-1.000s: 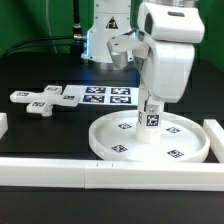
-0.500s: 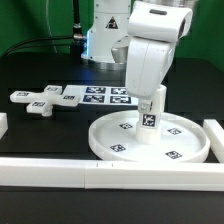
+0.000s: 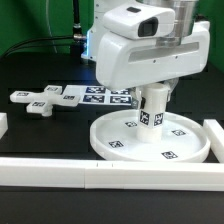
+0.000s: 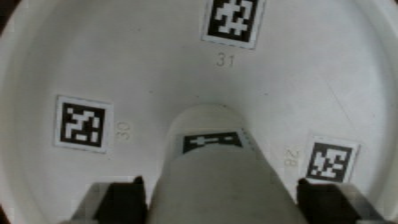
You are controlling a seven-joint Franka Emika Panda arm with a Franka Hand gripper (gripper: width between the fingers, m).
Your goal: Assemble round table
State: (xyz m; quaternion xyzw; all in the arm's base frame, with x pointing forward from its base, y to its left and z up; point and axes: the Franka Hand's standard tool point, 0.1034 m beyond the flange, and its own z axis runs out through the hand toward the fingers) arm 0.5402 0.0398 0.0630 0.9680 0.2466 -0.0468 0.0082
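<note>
The large rimmed disc (image 3: 108, 148) lies on the black table at the front right. The short cylindrical post (image 3: 154, 112) stands upright at its centre. My gripper (image 3: 155, 92) reaches down from above and is shut on the post's upper part, and the fingertips show below the big white hand in the exterior view. In the wrist view the post (image 4: 217, 160) runs between my two dark fingers (image 4: 121, 200), with the disc's marked floor (image 4: 125, 60) beyond it. The cross-shaped foot (image 3: 40, 98) lies loose at the exterior view's left.
The marker board (image 3: 105, 96) lies flat behind the disc. Long white border bars run along the front (image 3: 100, 172) and the exterior view's right (image 3: 213, 135). The robot base stands at the back.
My hand has turned about the post's axis and now shows its broad side to the exterior camera. The post stays upright at the disc's centre.
</note>
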